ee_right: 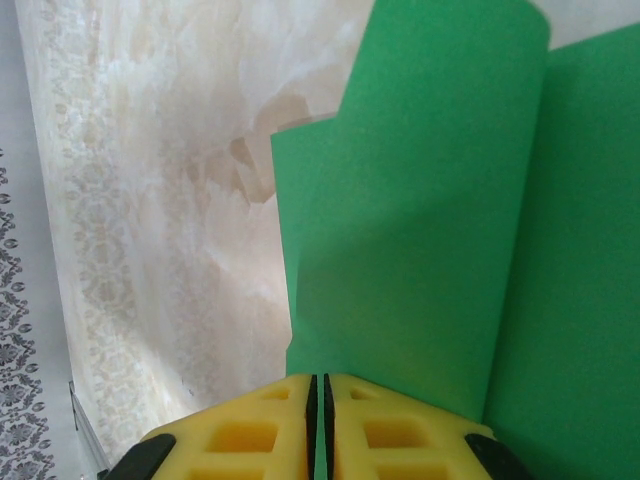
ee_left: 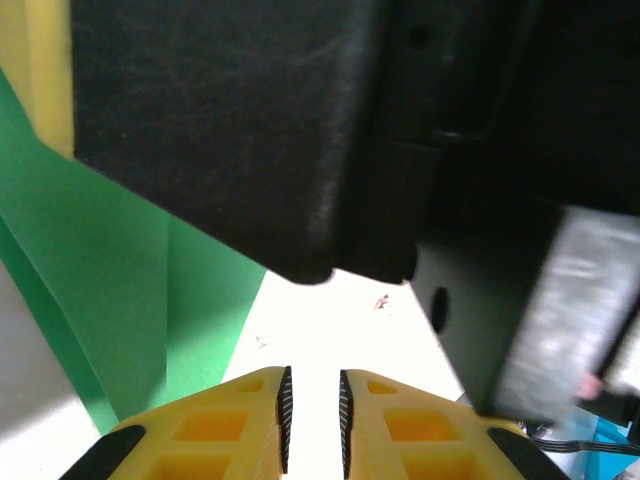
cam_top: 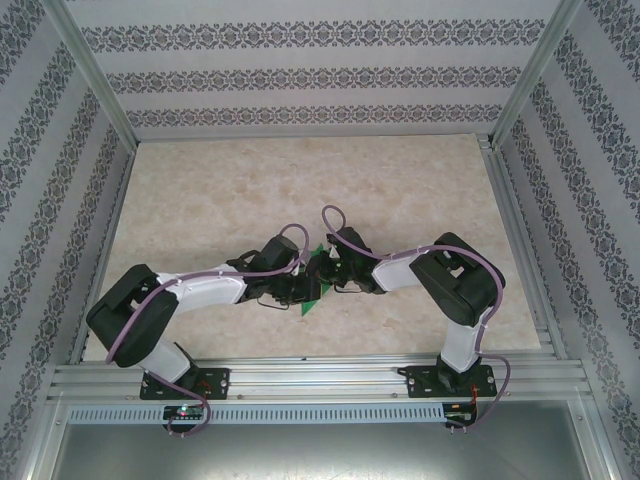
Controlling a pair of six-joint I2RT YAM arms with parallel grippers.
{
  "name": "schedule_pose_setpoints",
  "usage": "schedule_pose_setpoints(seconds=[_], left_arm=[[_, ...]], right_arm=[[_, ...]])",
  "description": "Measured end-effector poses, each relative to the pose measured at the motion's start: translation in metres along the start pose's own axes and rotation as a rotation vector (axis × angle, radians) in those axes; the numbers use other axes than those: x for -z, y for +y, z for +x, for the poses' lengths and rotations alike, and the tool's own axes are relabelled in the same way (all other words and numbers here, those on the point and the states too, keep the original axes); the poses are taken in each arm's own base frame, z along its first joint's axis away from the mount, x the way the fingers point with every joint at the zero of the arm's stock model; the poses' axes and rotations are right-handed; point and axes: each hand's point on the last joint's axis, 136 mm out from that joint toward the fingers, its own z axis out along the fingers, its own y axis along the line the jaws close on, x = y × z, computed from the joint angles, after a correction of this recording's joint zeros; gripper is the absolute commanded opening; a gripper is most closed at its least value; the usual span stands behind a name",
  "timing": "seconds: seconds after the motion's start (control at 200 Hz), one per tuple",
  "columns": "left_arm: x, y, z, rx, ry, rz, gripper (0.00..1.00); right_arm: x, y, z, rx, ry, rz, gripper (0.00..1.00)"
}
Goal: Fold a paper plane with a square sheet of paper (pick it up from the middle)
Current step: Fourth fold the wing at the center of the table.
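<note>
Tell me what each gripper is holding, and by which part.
The right gripper pinches the paper around its middle; the left gripper, jaws slightly apart, holds nothing.

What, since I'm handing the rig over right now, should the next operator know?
Left tool: open a crack and empty, just beside the green sheet.
Right tool: shut on the sheet.
Sheet: between the two arms over the middle of the table, creased and curled over itself.
Done: sheet gripped, some folds in.
Left: remaining folds; no plane shape yet.
</note>
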Motion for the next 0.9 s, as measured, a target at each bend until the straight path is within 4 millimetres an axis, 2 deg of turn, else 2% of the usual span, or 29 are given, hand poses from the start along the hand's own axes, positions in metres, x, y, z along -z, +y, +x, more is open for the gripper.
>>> schedule_pose_setpoints(seconds=[0.37, 0.899], left_arm=[[-0.016, 0.022, 0.006, 0.028, 0.035, -0.062, 0.2], [-0.016, 0.032, 0.009, 0.019, 0.005, -0.063, 0.19]], right_arm=[[0.0, 0.0, 0.0, -0.002, 0.003, 0.005, 0.14], [-0.001, -0.001, 0.0, -0.005, 0.006, 0.011, 0.14]])
